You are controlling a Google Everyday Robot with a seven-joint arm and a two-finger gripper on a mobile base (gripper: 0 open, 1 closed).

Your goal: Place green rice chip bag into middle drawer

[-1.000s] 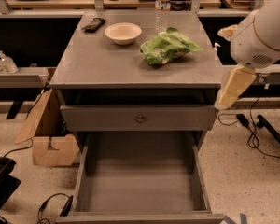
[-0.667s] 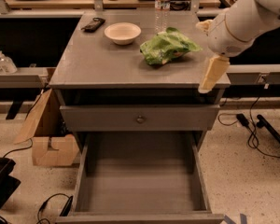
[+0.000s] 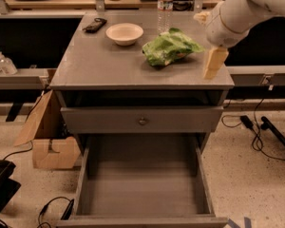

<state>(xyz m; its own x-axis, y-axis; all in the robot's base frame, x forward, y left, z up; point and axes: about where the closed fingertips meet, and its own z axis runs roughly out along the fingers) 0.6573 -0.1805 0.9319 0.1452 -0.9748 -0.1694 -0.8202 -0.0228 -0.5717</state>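
pincer (image 3: 213,63): mine, hanging point-down over the right front corner of the desk (image 3: 104,65); wide or narrow, I cannot tell
chip bag (image 3: 170,47): green, crumpled, lying on the desk top just left of my pincer, apart from it
drawer (image 3: 142,189): pulled out below, grey floor showing
bowl (image 3: 124,33): white, left of the bag
bottle (image 3: 165,4): upright behind the bag

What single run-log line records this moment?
claw: over tabletop right edge | green rice chip bag: on tabletop, ungrasped | middle drawer: open

green rice chip bag (image 3: 170,47) on cabinet top (image 3: 99,65); middle drawer (image 3: 142,186) open; tool (image 3: 213,64) beside bag
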